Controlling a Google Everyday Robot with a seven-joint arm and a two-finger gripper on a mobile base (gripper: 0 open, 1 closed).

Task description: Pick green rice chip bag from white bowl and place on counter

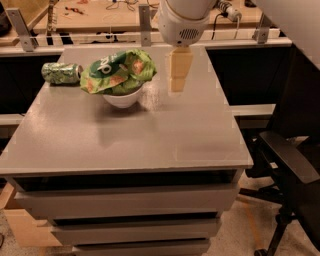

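a: where do we log the green rice chip bag (117,72)?

b: left of the gripper (177,86) as we see it, at about the same height in the view. it lies crumpled across the white bowl (123,98) and overhangs the rim on both sides. the dark oval logo faces up. a strip of bare grey counter (150,145) shows between bag and gripper, so we note them as apart.

a: and the gripper itself?

b: cream-coloured, hanging tip-down under the round white wrist housing (182,22), over the far half of the counter. it holds nothing that we can see. whether it is spread or pressed together we cannot tell, as it reads as one pale block from here.

a: what lies further out?

b: left of the gripper, past the bowl, a green soda can (61,73) lies on its side just beside the bag's end. we cannot tell whether they touch. behind the gripper stands a wooden workbench (100,12) with small tools and wires. below it and nearer us are the grey drawer fronts (125,202). to its right and nearer us is a black office chair (290,165), beside the cabinet.
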